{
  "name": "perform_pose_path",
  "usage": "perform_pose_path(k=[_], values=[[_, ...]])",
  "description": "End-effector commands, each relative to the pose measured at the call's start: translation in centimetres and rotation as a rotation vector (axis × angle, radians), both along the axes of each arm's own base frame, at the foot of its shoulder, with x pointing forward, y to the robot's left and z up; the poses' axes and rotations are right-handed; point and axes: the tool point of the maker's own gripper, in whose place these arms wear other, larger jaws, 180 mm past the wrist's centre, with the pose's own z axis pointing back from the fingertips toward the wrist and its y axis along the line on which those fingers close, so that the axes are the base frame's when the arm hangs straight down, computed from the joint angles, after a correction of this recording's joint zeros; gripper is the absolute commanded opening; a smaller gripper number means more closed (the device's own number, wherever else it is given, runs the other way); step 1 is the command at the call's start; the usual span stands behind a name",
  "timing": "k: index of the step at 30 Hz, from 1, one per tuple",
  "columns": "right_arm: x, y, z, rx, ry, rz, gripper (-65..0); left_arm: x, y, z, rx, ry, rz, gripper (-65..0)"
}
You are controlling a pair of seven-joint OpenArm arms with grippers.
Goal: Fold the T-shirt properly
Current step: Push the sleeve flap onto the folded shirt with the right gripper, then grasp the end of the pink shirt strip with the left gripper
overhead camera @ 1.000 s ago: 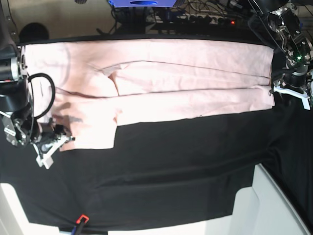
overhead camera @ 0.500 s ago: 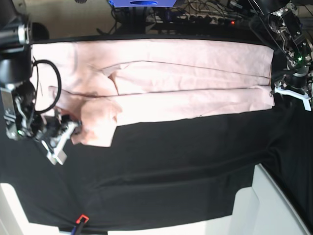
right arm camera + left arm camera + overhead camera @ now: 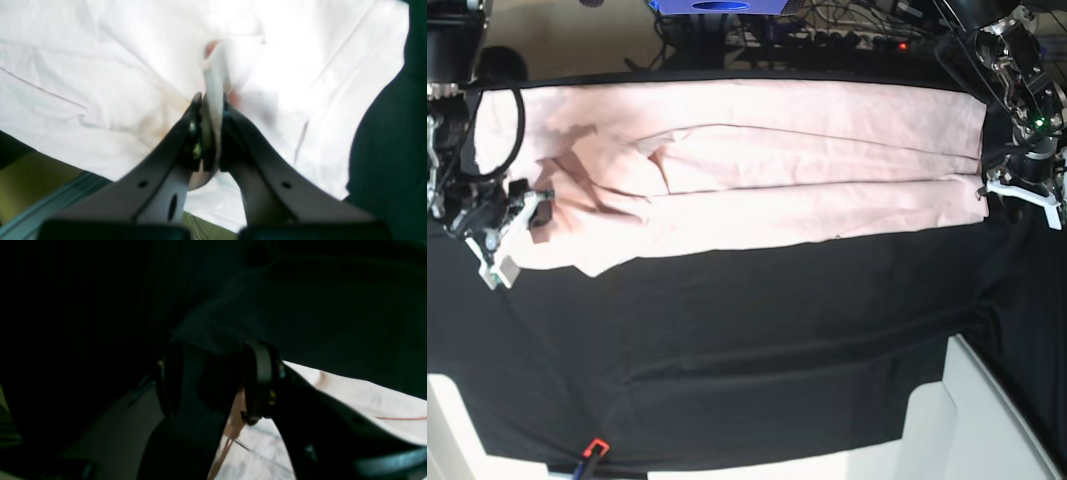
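The shirt [image 3: 757,170] lies long across the counter [image 3: 757,350]; the right hand [image 3: 522,215] pinches its sleeve end, the left hand [image 3: 1017,190] waits half open at its far end

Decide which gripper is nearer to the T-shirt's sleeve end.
Right. The right gripper is shut on the T-shirt at its sleeve end; the left gripper sits beside the opposite end, over the black cloth.

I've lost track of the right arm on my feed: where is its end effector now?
In the base view the right end effector is at the far left, shut on the T-shirt, over the black table cloth.
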Motion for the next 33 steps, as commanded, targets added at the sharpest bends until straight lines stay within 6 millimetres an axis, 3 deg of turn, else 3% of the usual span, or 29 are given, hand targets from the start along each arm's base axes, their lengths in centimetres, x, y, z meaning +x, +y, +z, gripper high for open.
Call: perform_pose_path(k=[1, 8, 15, 17, 19, 21, 23, 30, 33], values=[[0.5, -0.6, 0.9, -0.003, -0.034, -0.006, -65.0, 0.8, 0.8, 1.7, 0.033, -0.048, 0.0, -36.1], [-2.8, 0.0, -1.2, 0.037, 0.035, -0.051, -65.0, 0.7, 0.8, 1.6, 0.035, -0.044, 0.0, -36.1], [-5.5, 2.7, -2.8, 0.102, 0.094, -0.067, -64.7, 0.7, 0.8, 1.6, 0.035, -0.043, -0.002, -36.1], [-6.2, 2.7, -3.1, 0.119, 0.11, -0.102, -59.2, 0.7, 0.8, 1.6, 0.035, -0.043, -0.002, -36.1], [-6.9, 2.3, -3.3, 0.126, 0.139, -0.136, -47.9, 0.7, 0.8, 1.6, 0.036, -0.042, -0.002, -36.1], [-7.3, 1.8, -2.7, 0.124, 0.137, -0.163, -35.1, 0.7, 0.8, 1.6, 0.036, -0.042, -0.002, -36.1], [-7.5, 0.9, -1.5, 0.105, 0.103, -0.191, -28.7, 0.7, 0.8, 1.6, 0.036, -0.042, -0.002, -36.1], [-6.8, -2.0, 4.2, -0.006, -0.089, -0.248, -28.6, 2.1, -0.7, 1.4, 0.053, -0.009, -0.099, -34.1], [-6.5, -2.6, 4.4, -0.012, -0.114, -0.259, -28.4, 1.8, -1.7, 0.8, 0.012, -0.002, -0.147, -24.4]])
